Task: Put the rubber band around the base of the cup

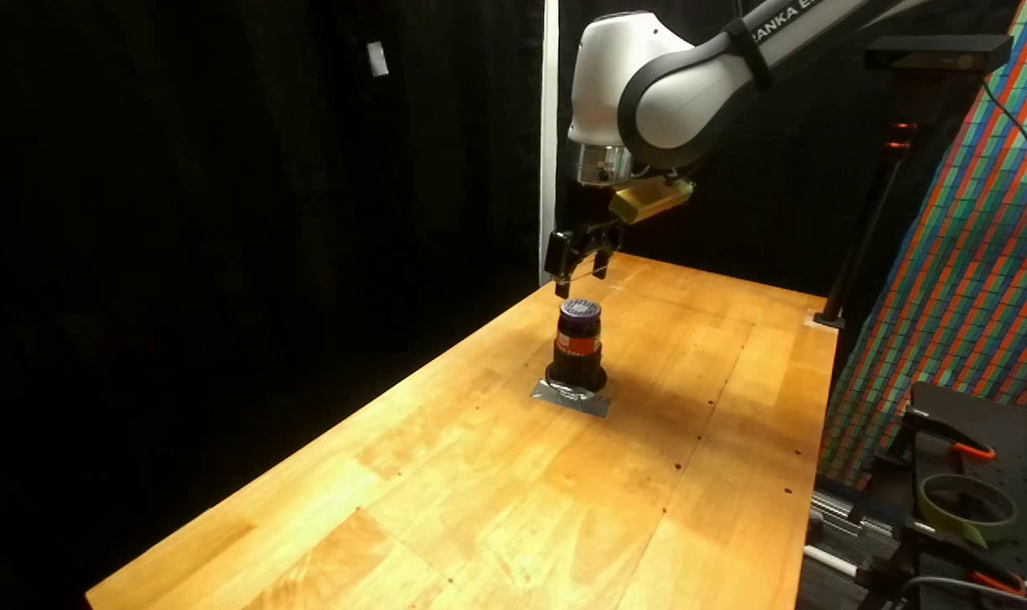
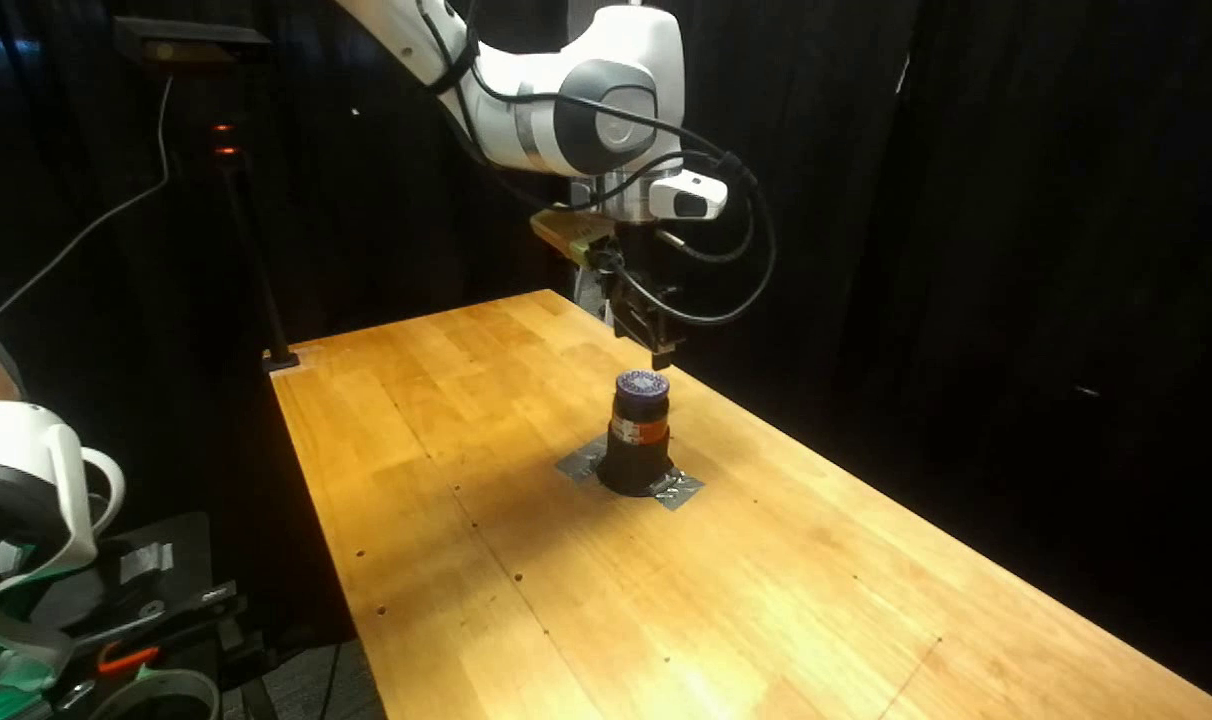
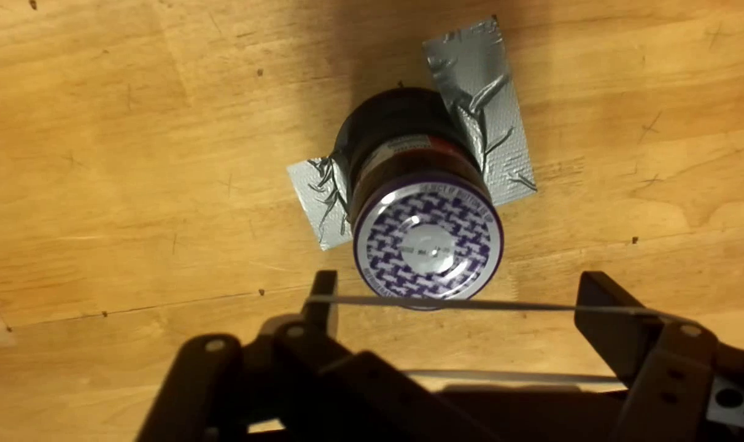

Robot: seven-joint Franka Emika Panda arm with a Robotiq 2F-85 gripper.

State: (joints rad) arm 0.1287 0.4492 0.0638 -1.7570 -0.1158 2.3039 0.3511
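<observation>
The cup [image 1: 579,343] is a dark jar-like cylinder with an orange-red label and a pale, purple-patterned lid. It stands upright, its lower part in a wider black base, and shows in an exterior view [image 2: 639,430] and the wrist view [image 3: 429,245]. My gripper [image 1: 581,285] is above the cup, fingers pointing down and apart; it also shows in an exterior view [image 2: 662,358] and the wrist view [image 3: 458,288]. The rubber band [image 3: 531,306] is stretched around both fingers in two strands. In the wrist view its front strand crosses the lid's lower edge. The band is clear of the cup.
Grey tape [image 3: 482,104] fixes the black base [image 2: 634,468] to the wooden table [image 1: 496,474]. The table's long edge runs close to dark curtains. A camera post [image 1: 861,220] stands at the far corner. A side cart with a tape roll [image 1: 967,508] is beside the table.
</observation>
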